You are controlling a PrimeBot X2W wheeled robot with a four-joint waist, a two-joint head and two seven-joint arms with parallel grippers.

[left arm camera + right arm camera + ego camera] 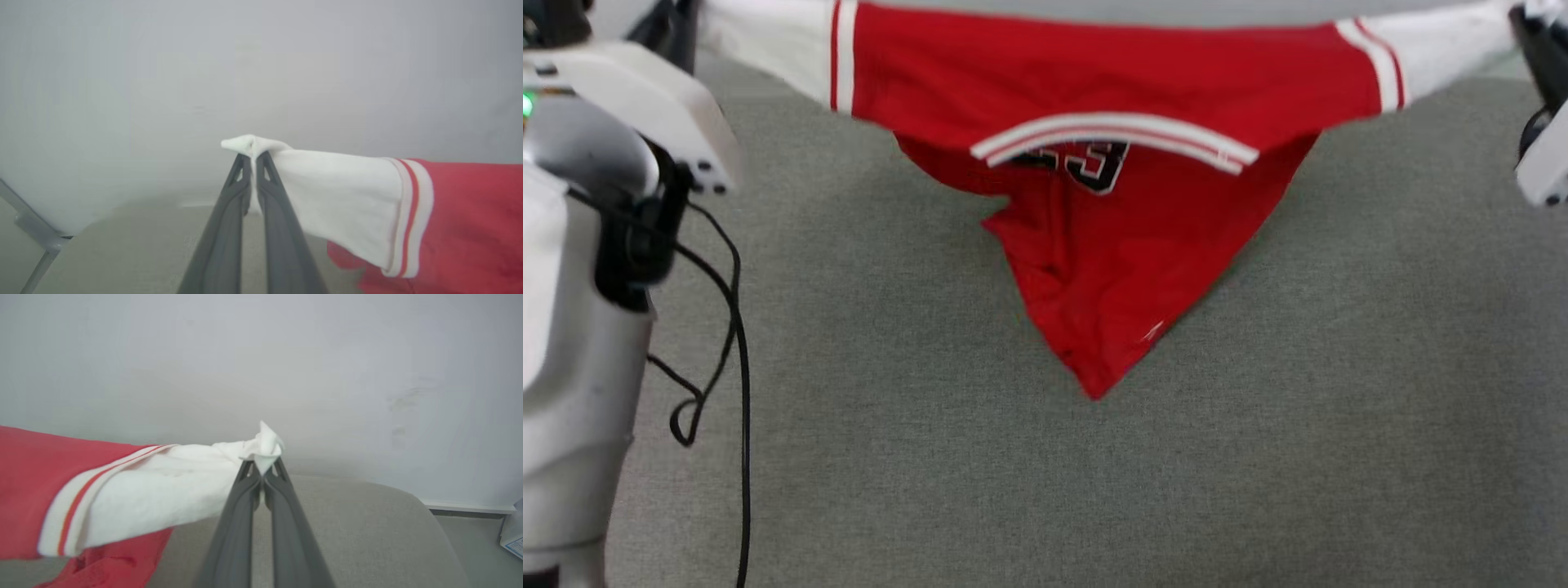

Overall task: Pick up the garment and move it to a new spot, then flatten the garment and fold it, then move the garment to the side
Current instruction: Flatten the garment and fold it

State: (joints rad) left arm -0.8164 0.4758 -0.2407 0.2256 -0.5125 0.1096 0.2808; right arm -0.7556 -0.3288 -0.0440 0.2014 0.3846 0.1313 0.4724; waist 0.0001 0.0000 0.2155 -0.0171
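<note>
The left end effector (253,157) is seen closed narrowly on the tip of one white sleeve, a small tuft of cloth being pinched between its dark fingers at the centre of the left wrist view. The right end effector (263,465) is likewise clamped on the tip of the other sleeve at the centre of the right wrist view. Between the two, the garment (1094,98) is stretched as a band across the top of the head view, with its striped collar and a black numeral shown in the upper middle and its red body left hanging to a point at the centre of the frame. The sleeves are judged to be held raised and apart so that the cloth is drawn out of its creases and can be laid flat; flattening and folding are not yet done. Whether the hanging tip touches the grey table (1339,408) below cannot be told. A pale wall (163,81) is seen behind. A loose black cable (737,343) is seen dangling beside the left arm (580,343) at the left of the head view, and could be snagged if the cloth were swung that way. A metal frame leg (36,237) at the lower left of the left wrist view and a pale box (512,535) at the lower right of the right wrist view are both well apart from the cloth.
</note>
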